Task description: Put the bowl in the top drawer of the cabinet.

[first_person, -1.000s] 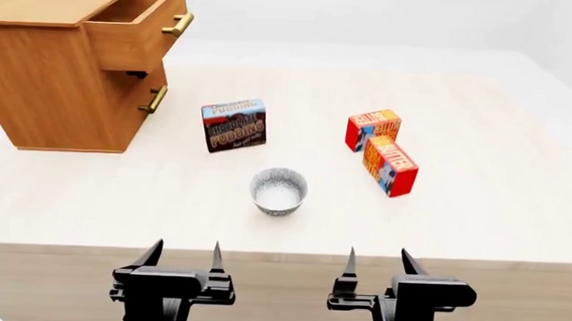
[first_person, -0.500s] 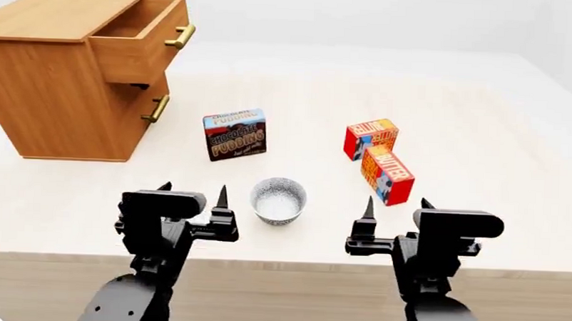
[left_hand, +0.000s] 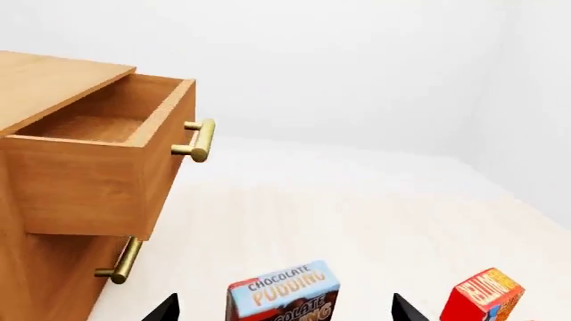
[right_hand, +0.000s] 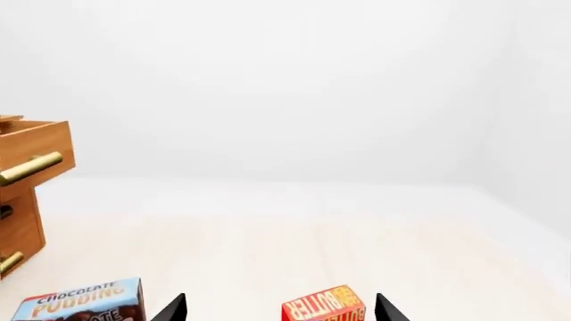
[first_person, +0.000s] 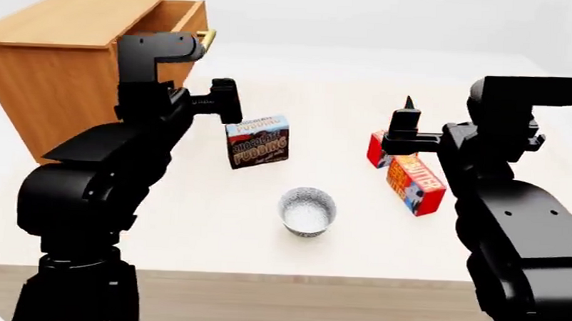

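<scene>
Upright speckled bowl (first_person: 307, 211), pale inside

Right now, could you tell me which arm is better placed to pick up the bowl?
Probably the right. The bowl sits about midway between both arms, but the open top drawer and cabinet are on the left hand's side; the right hand is a little nearer.

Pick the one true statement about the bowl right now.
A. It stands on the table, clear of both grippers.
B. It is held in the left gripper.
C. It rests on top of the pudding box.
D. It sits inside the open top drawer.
A: in the head view the bowl stands upright on the table, nearer the robot than the pudding box, and neither gripper touches it.
</scene>
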